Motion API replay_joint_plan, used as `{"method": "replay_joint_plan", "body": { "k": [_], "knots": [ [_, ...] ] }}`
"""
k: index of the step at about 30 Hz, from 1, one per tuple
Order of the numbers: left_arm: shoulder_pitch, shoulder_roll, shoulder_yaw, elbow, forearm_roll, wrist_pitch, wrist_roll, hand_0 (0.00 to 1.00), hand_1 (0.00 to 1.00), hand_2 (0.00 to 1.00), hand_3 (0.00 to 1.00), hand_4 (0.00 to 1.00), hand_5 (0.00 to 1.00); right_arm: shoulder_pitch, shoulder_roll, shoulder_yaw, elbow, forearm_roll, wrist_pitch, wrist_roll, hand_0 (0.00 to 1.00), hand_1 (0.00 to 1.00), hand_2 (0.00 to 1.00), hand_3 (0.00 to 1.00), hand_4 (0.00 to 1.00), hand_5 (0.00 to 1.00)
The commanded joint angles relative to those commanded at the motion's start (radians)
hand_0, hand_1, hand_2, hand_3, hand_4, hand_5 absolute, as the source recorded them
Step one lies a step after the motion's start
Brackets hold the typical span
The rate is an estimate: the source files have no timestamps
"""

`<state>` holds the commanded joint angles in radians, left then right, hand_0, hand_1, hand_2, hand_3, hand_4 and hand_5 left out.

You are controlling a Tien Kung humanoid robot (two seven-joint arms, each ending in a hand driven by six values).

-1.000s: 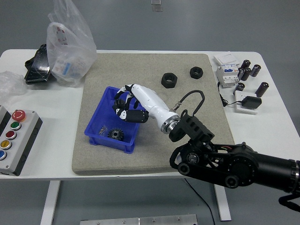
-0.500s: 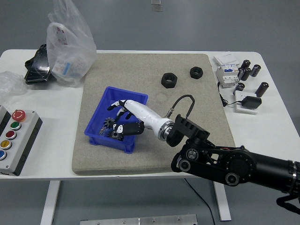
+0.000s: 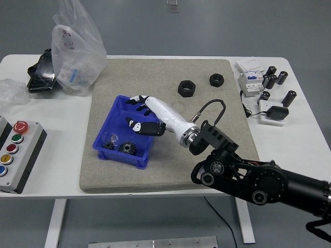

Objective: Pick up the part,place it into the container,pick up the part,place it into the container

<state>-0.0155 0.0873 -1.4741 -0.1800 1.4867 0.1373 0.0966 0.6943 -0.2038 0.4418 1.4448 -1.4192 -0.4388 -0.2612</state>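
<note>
The robot's right hand (image 3: pixel 142 114) hangs over the blue bin (image 3: pixel 126 131) on a grey mat (image 3: pixel 165 124) laid across the white worktop (image 3: pixel 289 139), its fingers (image 3: pixel 135 101) spread and holding nothing. Two small black gears lie on the bin's floor below the hand: one gear (image 3: pixel 126 148) toward the near wall, a second gear (image 3: pixel 109 142) just to its left. Two black hex nuts sit on the mat's far part, well apart from the bin: the larger nut (image 3: pixel 186 88) and, to its right, the smaller nut (image 3: pixel 216 79). The black right arm (image 3: pixel 258 178) reaches in from the lower right corner. Beyond the mat's right edge stand a circuit breaker (image 3: pixel 250 82), several dark cylinders (image 3: pixel 289 98) and a black adapter (image 3: pixel 275 112). At the left are a clear plastic bag (image 3: pixel 77 49), a black object (image 3: pixel 40 72) beside it, and a button box (image 3: pixel 15 154) with red, green, yellow and blue buttons at the near edge.
</note>
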Motion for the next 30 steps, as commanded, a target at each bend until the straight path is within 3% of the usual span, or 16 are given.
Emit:
{"method": "replay_joint_plan", "body": {
  "k": [4, 7, 16, 24, 25, 26, 30],
  "knots": [
    [0.001, -0.001, -0.003, 0.0, 0.001, 0.0, -0.001, 0.627, 0.563, 0.555, 0.614, 0.684, 0.273, -0.063, -0.03, 0.102, 0.032, -0.024, -0.035, 0.029, 0.623, 0.715, 0.759, 0.737, 0.56, 0.325],
    [0.002, -0.001, -0.007, 0.0, 0.004, 0.001, -0.001, 0.627, 0.563, 0.555, 0.614, 0.684, 0.273, -0.116, -0.048, 0.188, 0.019, -0.004, -0.067, 0.07, 0.623, 0.715, 0.759, 0.737, 0.56, 0.325],
    [0.008, -0.003, -0.017, 0.0, 0.008, 0.002, -0.006, 0.627, 0.562, 0.555, 0.614, 0.684, 0.273, -0.314, -0.084, 0.427, -0.011, 0.178, -0.115, 0.263, 0.621, 0.683, 0.713, 0.709, 0.566, 0.285],
    [0.019, 0.004, -0.031, 0.0, 0.024, 0.007, -0.001, 0.628, 0.562, 0.555, 0.614, 0.684, 0.274, -0.526, -0.094, 0.63, -0.051, 0.486, 0.026, 0.533, 0.623, 0.677, 0.696, 0.699, 0.592, 0.267],
    [0.018, 0.006, -0.032, 0.0, 0.026, 0.007, -0.001, 0.628, 0.562, 0.555, 0.614, 0.684, 0.274, -0.544, -0.091, 0.647, -0.06, 0.522, 0.044, 0.56, 0.623, 0.677, 0.696, 0.699, 0.592, 0.267],
    [0.017, 0.007, -0.032, 0.0, 0.026, 0.007, -0.002, 0.628, 0.562, 0.555, 0.614, 0.684, 0.274, -0.562, -0.087, 0.66, -0.068, 0.558, 0.062, 0.585, 0.622, 0.677, 0.698, 0.698, 0.664, 0.34],
    [0.011, 0.013, -0.026, 0.0, 0.024, 0.004, -0.008, 0.628, 0.562, 0.555, 0.614, 0.684, 0.274, -0.601, -0.069, 0.684, -0.093, 0.714, 0.146, 0.687, 0.622, 0.677, 0.698, 0.698, 0.664, 0.34]
  ]
}}
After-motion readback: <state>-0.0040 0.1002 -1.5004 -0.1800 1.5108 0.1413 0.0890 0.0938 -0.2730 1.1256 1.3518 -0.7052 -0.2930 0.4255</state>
